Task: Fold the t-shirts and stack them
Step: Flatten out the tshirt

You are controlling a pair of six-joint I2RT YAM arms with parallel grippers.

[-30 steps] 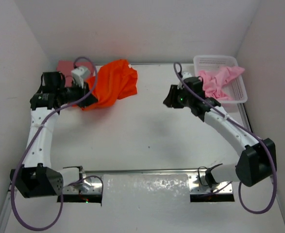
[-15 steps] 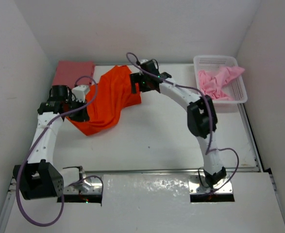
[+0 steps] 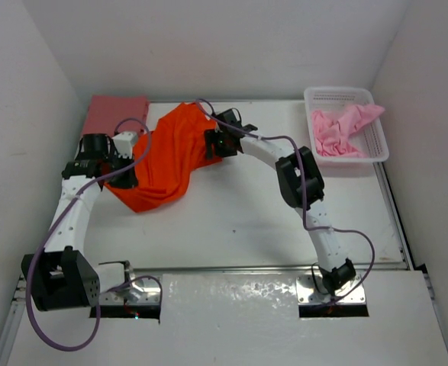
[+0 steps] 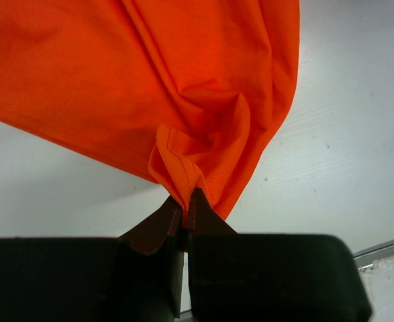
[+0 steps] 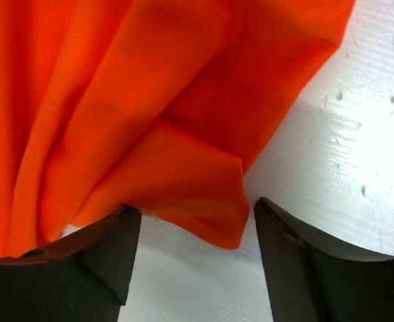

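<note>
Left wrist | left gripper (image 4: 184, 201) jaws pinch crumpled orange t-shirt (image 4: 150, 80) | right gripper (image 5: 197, 218) jaws parted

You had a white table (image 3: 239, 213) carrying a folded rose-red shirt (image 3: 117, 113) far left, the orange shirt (image 3: 166, 164) just beside it, and a basket (image 3: 344, 92) far right.

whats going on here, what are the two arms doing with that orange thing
Both arms are working on the orange t-shirt, which lies rumpled on the table. The left gripper is shut on a bunched bit of its hem, while the right gripper is open, with its jaws on either side of a corner on the shirt's other side. A rose-red t-shirt lies as a neat rectangle at the far left, and a light pink t-shirt sits crumpled in the white basket.
</note>
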